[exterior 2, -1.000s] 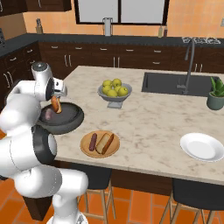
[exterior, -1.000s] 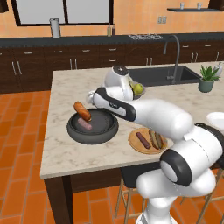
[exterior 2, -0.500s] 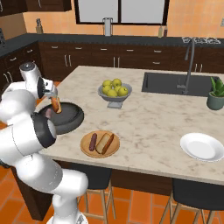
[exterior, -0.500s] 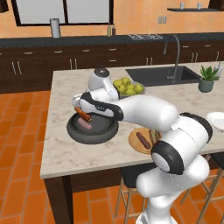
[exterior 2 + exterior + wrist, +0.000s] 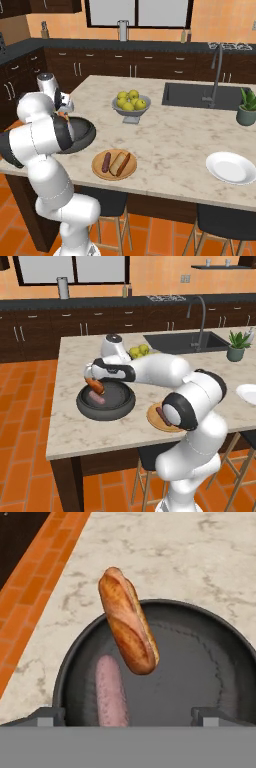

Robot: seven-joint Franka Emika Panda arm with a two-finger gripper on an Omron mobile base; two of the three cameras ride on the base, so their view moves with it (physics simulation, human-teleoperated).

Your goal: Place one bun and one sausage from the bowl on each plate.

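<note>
Hand view looks down into the bowl (image 5: pixel 165 662), a wide dark grey-black dish with a thick rim that sits on the marbled surface (image 5: pixel 200 557) close to its edge, with orange floor tiles beyond. Two things are in the bowl. A pinkish sausage (image 5: pixel 111 694) lies flat on the bottom, a slim smooth cylinder. A bun (image 5: pixel 127 622) leans with its lower end inside the bowl and its upper end over the rim; it is golden-brown, oblong, with slashes across the crust and a paler strip along one side. The tool (image 5: pixel 127 717) is released: its two dark finger tips stand wide apart at the bottom of the view, with the sausage between them, and neither touches the bun or the sausage.

From the left base view the bowl (image 5: pixel 106 401) stands near the front left corner of the surface (image 5: pixel 70 421), with the bun (image 5: pixel 94 385) tilted on its rim under the tool (image 5: pixel 92 373) and the pink sausage (image 5: pixel 97 399) beside it.

From the right base view the tan wooden plate (image 5: pixel 114 163) lies by the front edge, just beside the bowl (image 5: pixel 80 134); it holds a dark reddish-brown sausage (image 5: pixel 106 162) and a second bun (image 5: pixel 120 163) side by side. The white plate (image 5: pixel 231 168) sits well apart toward the front right corner. A pale grey bowl (image 5: pixel 131 111) near the middle holds yellow-green fruit (image 5: pixel 130 100).
</note>
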